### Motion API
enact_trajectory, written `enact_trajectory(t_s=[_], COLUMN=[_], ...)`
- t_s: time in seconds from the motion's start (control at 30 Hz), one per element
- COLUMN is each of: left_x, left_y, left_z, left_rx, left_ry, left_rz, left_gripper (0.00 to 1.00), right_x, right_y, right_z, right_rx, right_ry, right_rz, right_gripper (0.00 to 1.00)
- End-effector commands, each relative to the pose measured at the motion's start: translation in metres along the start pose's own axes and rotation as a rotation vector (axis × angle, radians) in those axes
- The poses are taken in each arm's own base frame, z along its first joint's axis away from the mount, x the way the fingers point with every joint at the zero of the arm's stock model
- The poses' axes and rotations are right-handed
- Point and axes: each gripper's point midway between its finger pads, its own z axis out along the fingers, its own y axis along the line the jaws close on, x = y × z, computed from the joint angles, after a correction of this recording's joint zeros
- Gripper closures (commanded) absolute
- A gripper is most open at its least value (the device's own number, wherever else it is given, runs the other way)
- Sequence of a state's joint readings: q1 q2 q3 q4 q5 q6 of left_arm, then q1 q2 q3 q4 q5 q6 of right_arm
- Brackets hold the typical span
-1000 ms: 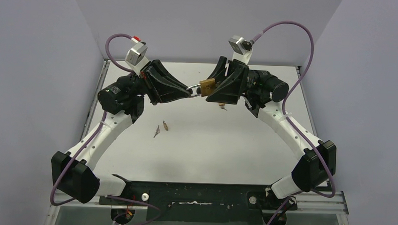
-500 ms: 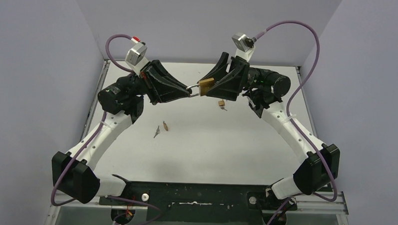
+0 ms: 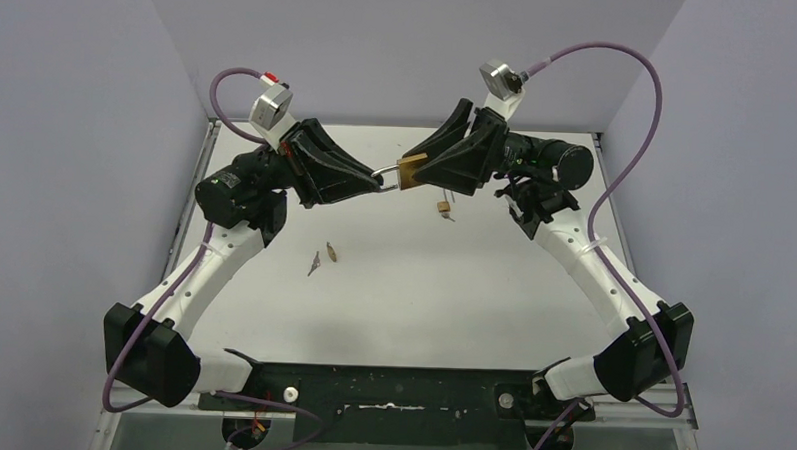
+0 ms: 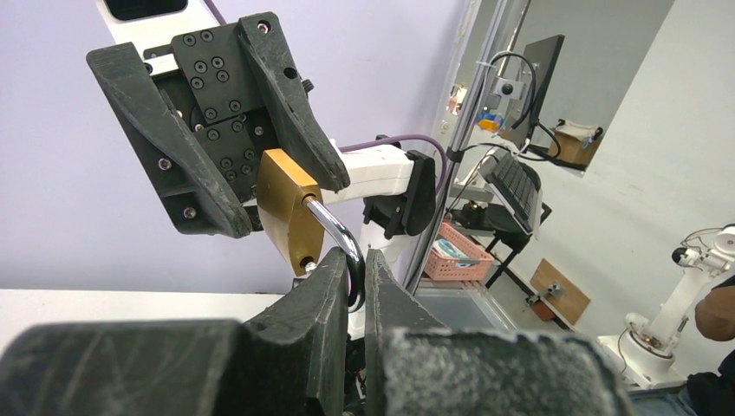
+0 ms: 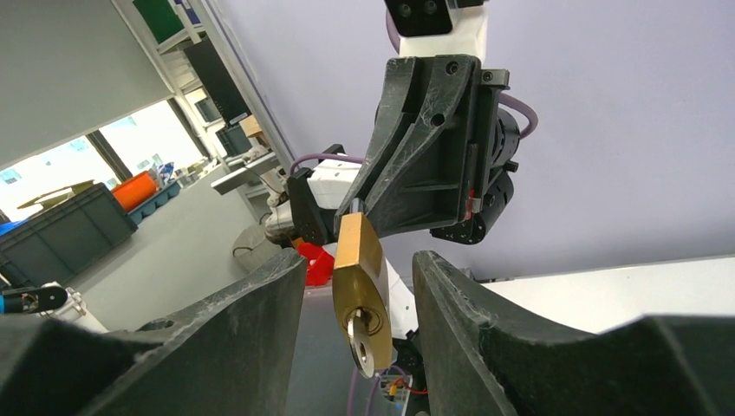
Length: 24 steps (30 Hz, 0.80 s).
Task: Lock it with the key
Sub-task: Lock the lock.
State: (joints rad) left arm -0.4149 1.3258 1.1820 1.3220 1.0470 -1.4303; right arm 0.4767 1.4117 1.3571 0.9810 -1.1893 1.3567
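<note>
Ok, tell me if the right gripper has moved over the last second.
Yes. The right gripper stays at the padlock, but its body has swung back and rightward, away from the small brown object lying on the table.

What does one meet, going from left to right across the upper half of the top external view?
Left wrist camera → left gripper → brass padlock → small second padlock with a key → right wrist camera.

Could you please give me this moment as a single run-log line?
left gripper: jaws shut on shackle, padlock held above table | right gripper: jaws open, flanking padlock body, gaps both sides | small brass item: on table
</note>
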Motion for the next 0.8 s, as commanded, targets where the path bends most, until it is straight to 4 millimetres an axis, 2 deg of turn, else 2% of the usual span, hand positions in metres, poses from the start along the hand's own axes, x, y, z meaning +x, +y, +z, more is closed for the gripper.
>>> enact_trajectory(t_s=[0.0,0.43,0.77], left_x=[-0.023,-0.023,-0.024], left_y=[-0.017,-0.014,-0.015], left_z=[0.002,0.001,0.000], left_rx=[0.026,0.025,0.021], left_ry=[-0.091,-0.097,-0.094], left_rz=[0.079,0.068,0.065], left_gripper=[1.00,1.00,1.00], right_x=[-0.005,-0.001,-0.018], right_y=[0.014,0.013,0.014], right_z=[-0.001,-0.003,-0.019], right_rx=[-0.005,0.013,0.063], right_ry=[-0.019,0.005,-0.002], right_rz=[-0.049,-0.060,-0.110], right_gripper=[0.52,0.56,0.57])
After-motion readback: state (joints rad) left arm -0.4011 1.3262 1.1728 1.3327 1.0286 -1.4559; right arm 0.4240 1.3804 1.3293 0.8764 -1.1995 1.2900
